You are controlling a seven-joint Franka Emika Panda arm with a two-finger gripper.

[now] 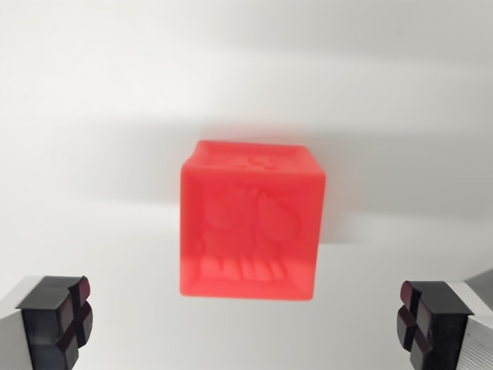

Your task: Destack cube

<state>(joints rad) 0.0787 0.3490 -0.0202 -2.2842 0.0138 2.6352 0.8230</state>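
Nearest to the lens, the tool [246, 327] shows only its two fingertips [58, 320], blocky black pads with dark red cross-shaped grooves set on pale grey metal, one in each lower corner, spread wide with nothing between them. Beyond them a red cube [250, 222] sits on the smooth white desk [92, 116], centred in the wrist view and clear of both pads. It looks like soft, glossy plastic with rounded edges, and its front face carries a raised relief figure, too blurred to read.
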